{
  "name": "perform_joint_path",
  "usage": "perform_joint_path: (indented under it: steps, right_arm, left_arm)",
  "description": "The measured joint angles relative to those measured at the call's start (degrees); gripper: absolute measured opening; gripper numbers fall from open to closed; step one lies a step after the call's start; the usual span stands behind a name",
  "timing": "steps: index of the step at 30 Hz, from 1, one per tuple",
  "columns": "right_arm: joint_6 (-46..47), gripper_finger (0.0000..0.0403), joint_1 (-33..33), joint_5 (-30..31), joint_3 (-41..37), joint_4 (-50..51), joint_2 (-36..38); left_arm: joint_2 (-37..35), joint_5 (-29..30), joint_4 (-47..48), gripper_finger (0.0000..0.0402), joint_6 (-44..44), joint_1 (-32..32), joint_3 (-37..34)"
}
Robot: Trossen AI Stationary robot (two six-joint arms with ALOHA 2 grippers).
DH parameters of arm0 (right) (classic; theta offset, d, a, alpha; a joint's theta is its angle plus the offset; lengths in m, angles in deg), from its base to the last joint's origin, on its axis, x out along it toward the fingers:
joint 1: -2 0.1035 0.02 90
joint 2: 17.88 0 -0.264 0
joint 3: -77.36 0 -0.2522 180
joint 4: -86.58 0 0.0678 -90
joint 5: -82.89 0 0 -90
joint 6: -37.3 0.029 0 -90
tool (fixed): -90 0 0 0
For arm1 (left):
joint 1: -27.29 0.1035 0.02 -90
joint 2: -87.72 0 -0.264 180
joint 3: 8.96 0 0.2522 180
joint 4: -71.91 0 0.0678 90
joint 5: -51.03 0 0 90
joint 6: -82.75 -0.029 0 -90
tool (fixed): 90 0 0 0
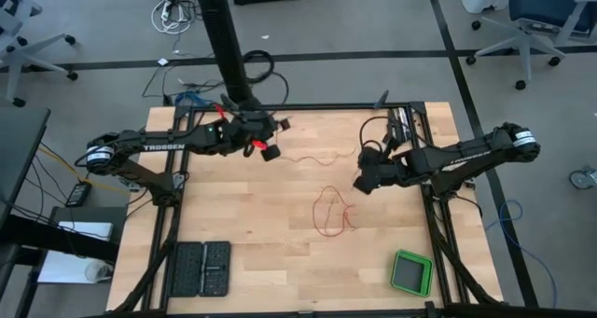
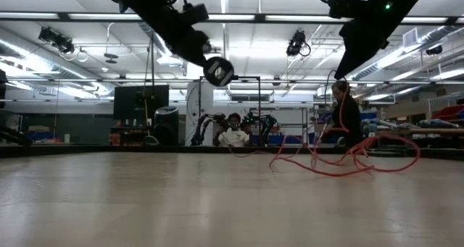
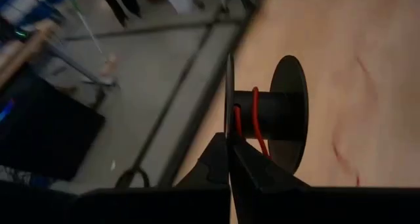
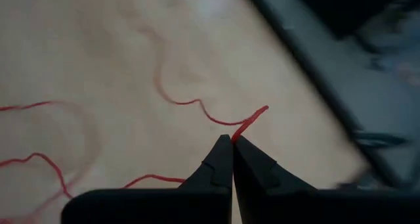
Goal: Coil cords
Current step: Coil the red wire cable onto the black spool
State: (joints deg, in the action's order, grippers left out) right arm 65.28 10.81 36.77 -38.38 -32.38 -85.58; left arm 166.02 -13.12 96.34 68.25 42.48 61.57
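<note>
Right gripper [image 4: 232,140] pinched on red cord [image 1: 328,211] – loose loops on table [image 1: 280,262] at its 8 o'clock. Left gripper [image 3: 229,145] clamps black spool [image 3: 275,112] – cord wound on it.

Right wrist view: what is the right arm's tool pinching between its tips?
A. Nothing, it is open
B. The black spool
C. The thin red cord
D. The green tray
C: the right tool has its tips closed together on the thin red cord, which runs on across the wooden table.
</note>
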Motion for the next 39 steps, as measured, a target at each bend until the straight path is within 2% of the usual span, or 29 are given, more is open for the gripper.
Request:
perform_joint_path:
  steps: [3, 6, 10, 16, 19, 25, 33, 39]
  right_arm:
    - [1.8, 0.0001, -1.6, 4.2, 0.0, 2.7, 0.0]
    - [2.4, 0.0001, -3.3, 5.7, 0.0, 4.7, 0.0]
    - [2.4, 0.0001, -5.2, 6.7, 0.0, 5.0, 0.0]
    - [2.1, 0.0001, -7.0, 9.4, 0.0, 5.1, 0.0]
    - [1.9, 0.0001, -7.4, 10.7, 0.0, 5.2, 0.1]
    - [1.8, 0.0001, -7.5, 12.7, 0.0, 5.2, 2.2]
    - [1.6, 0.0001, -7.3, 16.1, 0.0, 3.9, 10.1]
    - [-6.2, 0.0001, -5.4, 19.9, 0.0, -4.4, 17.8]
  left_arm:
    - [0.0, -1.7, 5.8, 0.0000, 0.0, -0.8, 0.0]
    - [0.0, -5.8, 10.4, 0.0000, -0.1, -1.5, 0.0]
    - [0.0, -17.3, 11.6, 0.0000, 0.8, -2.1, 0.0]
    - [0.0, -33.7, 5.2, 0.0000, 5.4, -2.9, 0.0]
    - [0.0, -38.8, 5.5, 0.0000, 5.8, -3.0, 0.0]
    - [0.0, -36.5, 17.0, 0.0000, 6.0, -2.9, 0.0]
    - [0.0, -25.1, 34.8, 0.0000, 4.9, -2.9, 0.0]
    - [0.0, -15.7, 40.7, 0.0000, -4.0, -2.9, 0.0]
